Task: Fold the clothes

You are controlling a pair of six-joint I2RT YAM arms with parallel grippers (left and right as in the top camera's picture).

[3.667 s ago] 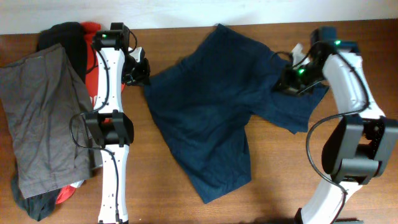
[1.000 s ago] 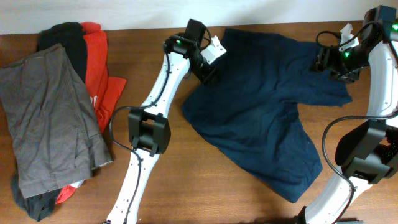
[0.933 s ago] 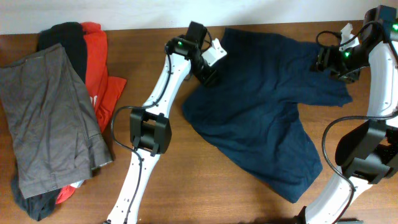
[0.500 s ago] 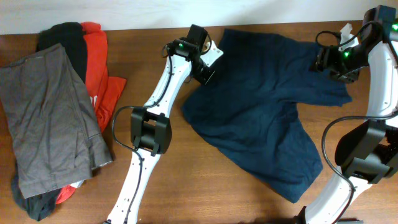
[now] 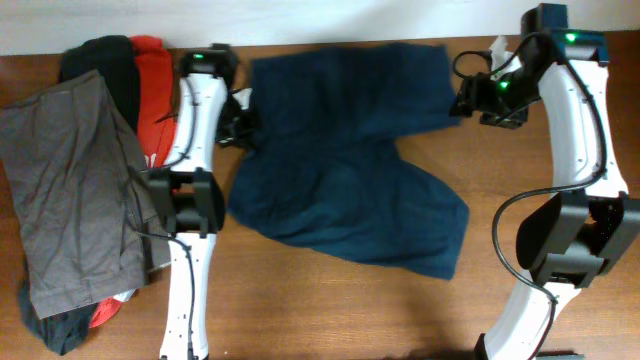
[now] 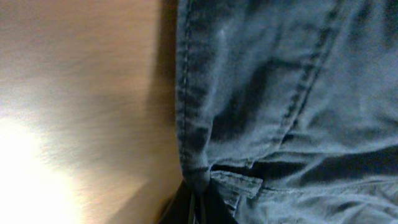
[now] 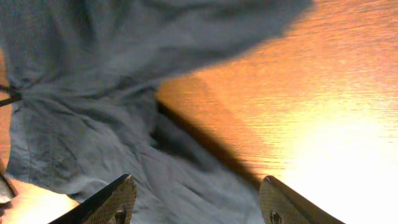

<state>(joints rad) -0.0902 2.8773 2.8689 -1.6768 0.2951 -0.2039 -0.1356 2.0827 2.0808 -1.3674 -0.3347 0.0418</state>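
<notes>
Finds the navy-blue shorts (image 5: pixel 340 160) spread in the upper centre of the overhead frame, one straight edge along the top, both wide legs reaching toward the upper and lower right, rumpled and with no fold in them yet. Judges the task barely begun on this garment: spreading and squaring in hand, every fold left to make. Notes a heap at the far left of the frame, with grey shorts (image 5: pixel 70 190) uppermost and a red-orange top (image 5: pixel 150 80) and a black garment (image 5: pixel 105 60) showing from beneath, loosely stacked rather than neatly folded, so probably waiting too. Places the left gripper (image 5: pixel 238 120) at the shorts' left edge, upper left of centre, clamped tight on the hem. Confirms this in the left wrist view, where a seamed corner of navy cloth runs down into the closed fingertips (image 6: pixel 183 211) at the bottom of the frame. Places the right gripper (image 5: pixel 480 100) at the upper right, just beside the shorts' right corner, spread wide and holding nothing. Shows its fingers (image 7: pixel 118 199) well apart in the right wrist view, above cloth and bare wooden table (image 7: pixel 323 93).
</notes>
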